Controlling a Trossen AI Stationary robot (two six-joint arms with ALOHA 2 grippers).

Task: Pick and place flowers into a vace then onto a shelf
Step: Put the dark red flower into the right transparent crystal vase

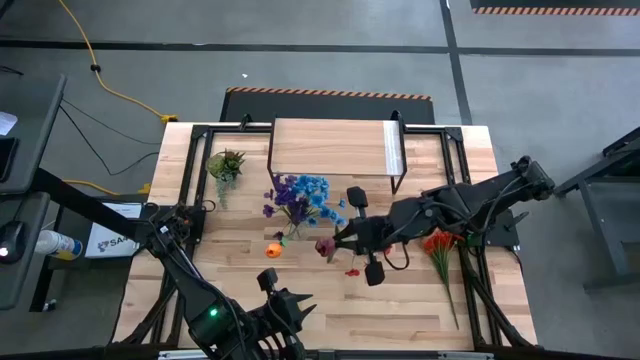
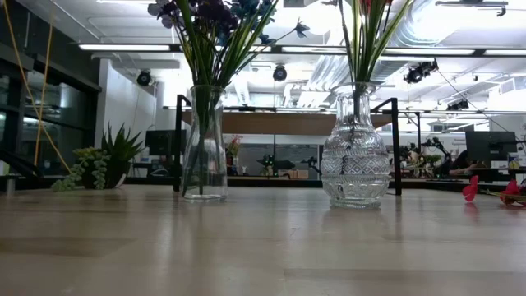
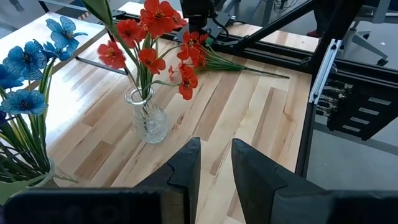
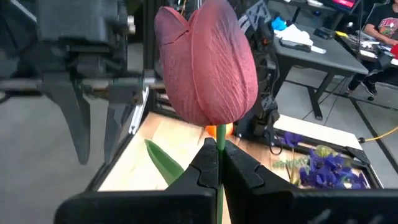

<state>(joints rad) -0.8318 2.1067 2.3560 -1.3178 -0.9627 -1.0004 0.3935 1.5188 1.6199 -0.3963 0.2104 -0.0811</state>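
My right gripper (image 4: 219, 163) is over the middle of the table, shut on a dark maroon tulip (image 4: 208, 62); in the high view the bloom (image 1: 325, 247) shows just left of the fingers. A tall clear vase (image 2: 204, 144) holds blue and purple flowers (image 1: 300, 198). A cut-glass vase (image 3: 149, 121) holds red flowers (image 3: 152, 28). More red flowers (image 1: 440, 245) lie flat on the table at the right. The shelf (image 1: 335, 150) stands at the far edge. My left gripper (image 3: 214, 165) hovers open near the front edge, with nothing between its fingers. My right gripper pinches the tulip's green stem (image 4: 219, 144) between its two fingertips, just under the bloom. The bloom stands beyond the fingertips, and one leaf (image 4: 165, 165) sticks out beside them. The flower is lifted clear of the table.
A small spiky green plant (image 1: 225, 165) sits at the far left. One orange bloom (image 1: 273, 250) is up off the table near the blue flowers. The black frame rails (image 3: 267, 53) run along the table's edges. Bare wood lies between the vases and the front edge.
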